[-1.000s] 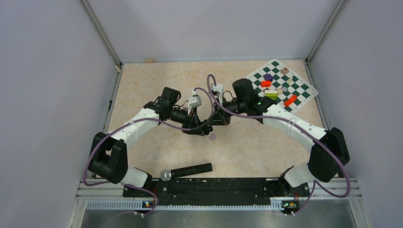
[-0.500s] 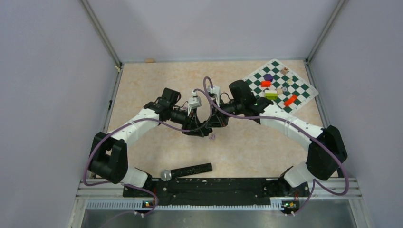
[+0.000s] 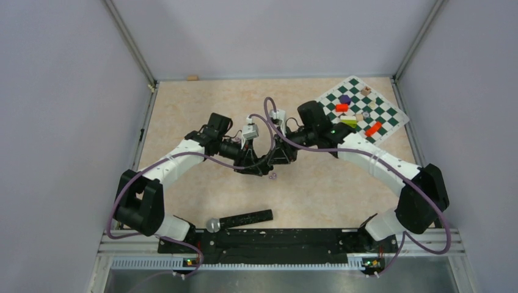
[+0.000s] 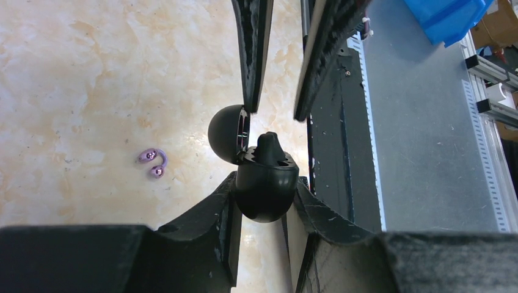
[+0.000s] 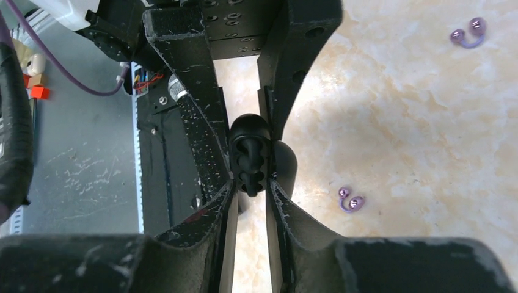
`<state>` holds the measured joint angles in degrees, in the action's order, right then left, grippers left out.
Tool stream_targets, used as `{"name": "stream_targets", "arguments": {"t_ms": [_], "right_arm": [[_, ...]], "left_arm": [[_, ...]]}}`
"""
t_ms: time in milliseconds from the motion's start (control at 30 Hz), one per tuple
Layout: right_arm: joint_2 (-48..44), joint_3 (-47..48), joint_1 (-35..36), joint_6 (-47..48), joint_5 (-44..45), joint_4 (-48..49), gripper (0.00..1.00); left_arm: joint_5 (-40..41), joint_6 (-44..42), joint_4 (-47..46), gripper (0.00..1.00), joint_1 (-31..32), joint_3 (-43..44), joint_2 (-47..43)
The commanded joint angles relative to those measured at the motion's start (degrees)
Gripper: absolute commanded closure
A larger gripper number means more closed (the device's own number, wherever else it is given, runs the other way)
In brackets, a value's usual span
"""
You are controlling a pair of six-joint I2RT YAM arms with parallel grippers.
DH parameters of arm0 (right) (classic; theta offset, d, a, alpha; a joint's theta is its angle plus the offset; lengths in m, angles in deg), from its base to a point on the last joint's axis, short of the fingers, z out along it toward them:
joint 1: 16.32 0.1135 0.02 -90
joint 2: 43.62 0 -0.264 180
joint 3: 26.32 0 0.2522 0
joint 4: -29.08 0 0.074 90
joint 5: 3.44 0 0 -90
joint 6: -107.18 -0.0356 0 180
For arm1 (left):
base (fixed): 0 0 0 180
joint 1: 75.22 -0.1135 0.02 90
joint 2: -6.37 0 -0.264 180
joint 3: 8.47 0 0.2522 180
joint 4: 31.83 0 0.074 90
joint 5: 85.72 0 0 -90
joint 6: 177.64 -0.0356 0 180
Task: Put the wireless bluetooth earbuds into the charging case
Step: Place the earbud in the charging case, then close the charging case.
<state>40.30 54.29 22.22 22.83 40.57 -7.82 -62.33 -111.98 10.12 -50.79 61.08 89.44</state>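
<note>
Whereas the right arm leaned closer to the left arm half a second ago, it now sits a shade back toward the chessboard (image 3: 385, 113). The left gripper (image 4: 264, 178) clamps the open charging case (image 4: 262, 198), with no earbud standing in its well. The right gripper (image 4: 273, 110) hovers just above, fingers narrowly parted and holding nothing. Bare table (image 3: 201, 104) lies beyond the left arm. Only the right wrist view shows two lilac earbuds (image 5: 351, 200) on the table; the other views show one.
</note>
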Motion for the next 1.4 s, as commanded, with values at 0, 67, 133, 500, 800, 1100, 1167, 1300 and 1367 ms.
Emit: {"name": "stream_targets", "arguments": {"t_ms": [0, 67, 133, 500, 800, 1100, 1167, 1300, 1367], "right_arm": [[-3.8, 2.6, -2.7, 1.6, -1.1, 0.3, 0.79], [-4.4, 2.1, -4.0, 1.5, -1.5, 0.7, 0.81], [-4.8, 1.6, -4.9, 1.4, -2.5, 1.2, 0.83], [-0.5, -0.3, -5.9, 1.1, 0.0, 2.9, 0.91], [3.3, -1.4, -5.8, -0.4, -3.1, 4.3, 0.91], [4.3, -1.4, -4.3, 0.2, -6.9, 3.5, 0.91], [4.2, -1.2, -4.2, 0.4, -7.3, 3.3, 0.91], [4.2, -1.2, -4.1, 0.7, -8.6, 2.8, 0.91], [4.2, -1.1, -4.0, 0.8, -9.2, 2.6, 0.91]], "left_arm": [[-2.7, -0.9, -0.9, 1.00, 0.2, 0.5, -0.6], [-2.7, -0.9, -0.8, 1.00, 0.3, 0.5, -0.6], [-2.7, -1.0, -0.8, 1.00, 0.2, 0.5, -0.7], [-3.3, -1.6, -0.3, 1.00, 0.3, 0.5, -1.4], [-3.4, -2.2, 0.1, 1.00, 0.2, 0.4, -1.9], [-3.3, -2.3, 0.1, 1.00, 0.2, 0.3, -1.7], [-3.3, -2.4, 0.0, 1.00, 0.2, 0.3, -1.6], [-3.3, -2.5, 0.1, 1.00, 0.2, 0.3, -1.6], [-3.3, -2.5, 0.1, 1.00, 0.2, 0.3, -1.6]]}}
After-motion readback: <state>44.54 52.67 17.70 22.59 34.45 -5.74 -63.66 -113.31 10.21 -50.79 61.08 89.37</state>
